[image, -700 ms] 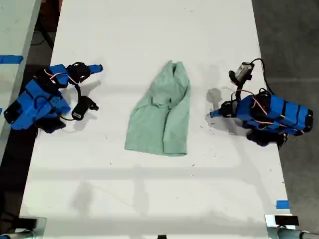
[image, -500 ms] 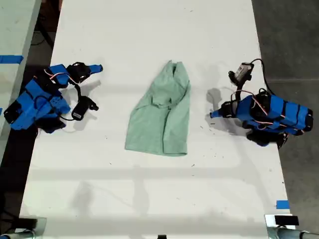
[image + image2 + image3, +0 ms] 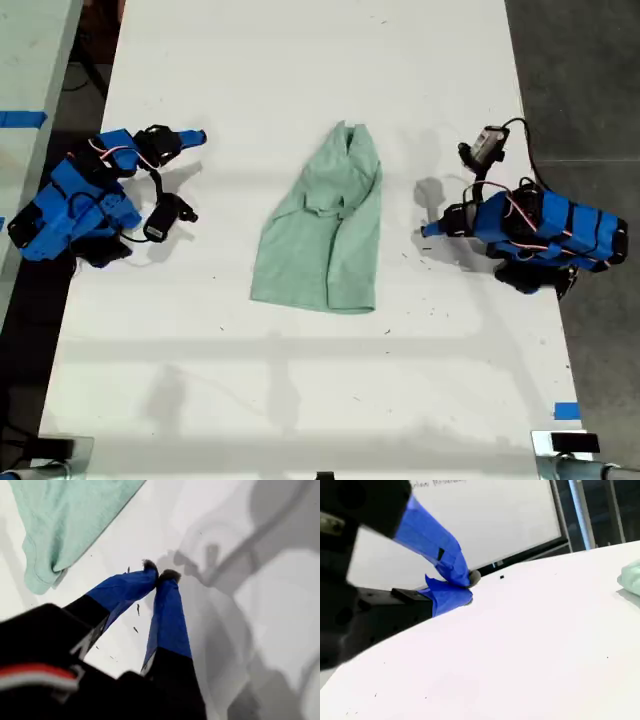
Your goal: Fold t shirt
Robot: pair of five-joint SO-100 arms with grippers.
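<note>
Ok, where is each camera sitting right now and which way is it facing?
Exterior view: overhead, looking straight down on the white table, the t shirt mid-table and both blue arms.
First wrist view: on the arm at the exterior view's right, looking down past my first pincer, shut, at the table.
Second wrist view: low, looking along the table past my second pincer, shut.
All three show the t shirt.

The shirt [image 3: 70, 525] runs off the first wrist view's edge, only a hem corner showing. In the second wrist view just a blurred sliver of it [image 3: 631, 577] peeks in.
</note>
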